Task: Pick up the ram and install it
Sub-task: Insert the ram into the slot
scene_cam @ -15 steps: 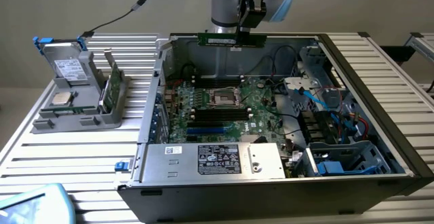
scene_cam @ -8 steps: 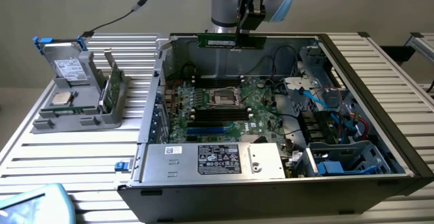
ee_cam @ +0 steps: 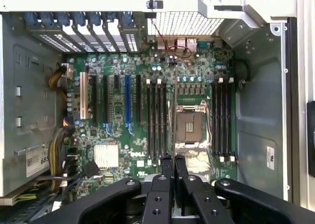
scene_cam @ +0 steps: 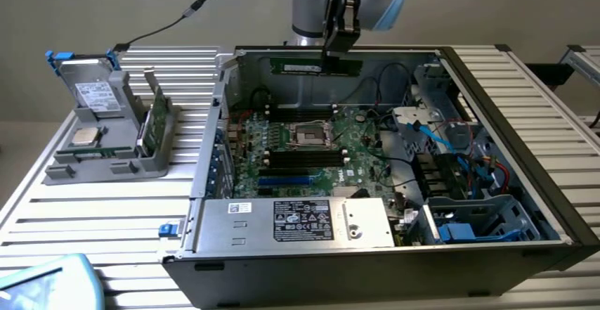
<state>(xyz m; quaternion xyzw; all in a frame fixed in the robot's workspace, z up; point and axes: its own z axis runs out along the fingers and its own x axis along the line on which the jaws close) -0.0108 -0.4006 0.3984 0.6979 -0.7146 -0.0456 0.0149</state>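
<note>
Tool grips the ram above the open computer case

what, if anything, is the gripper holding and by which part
The gripper is shut on the ram, pinching its upper long edge, toward the exterior view's right end.

An open black metal computer case lies on the slatted white metal table. Inside are a green motherboard and a silver power supply box. Near the table's edge at the exterior view's left stands a grey plastic holder with a tall green circuit card.
</note>
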